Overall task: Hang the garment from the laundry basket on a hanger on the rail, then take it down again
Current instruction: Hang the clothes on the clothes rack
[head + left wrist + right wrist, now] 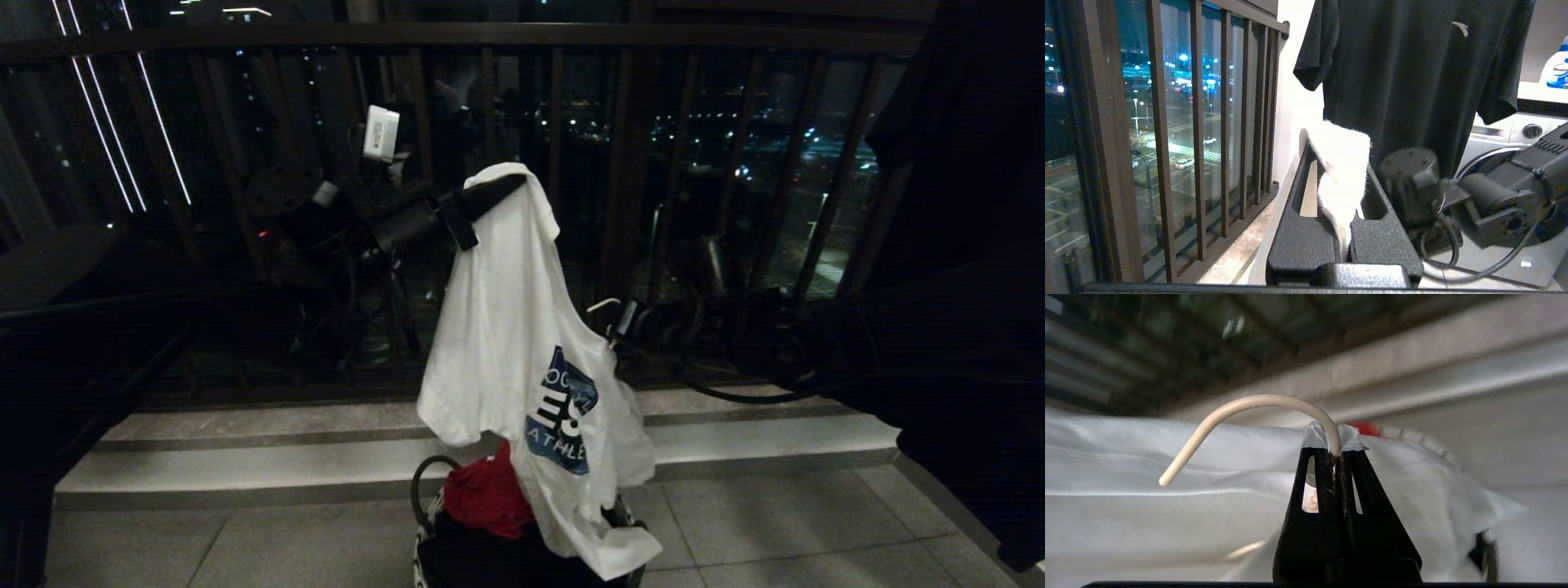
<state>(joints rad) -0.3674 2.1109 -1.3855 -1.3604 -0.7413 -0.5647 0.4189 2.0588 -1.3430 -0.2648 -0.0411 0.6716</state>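
- Our left tool (506,186) is pinched on the shirt (506,327), held up over the basket (429,547).
- Right tool (1336,455) is shut on the hanger (1249,406) neck.
- Next, we think: lift slow, keep both grips tight, aim the hook at the rail (not in view).
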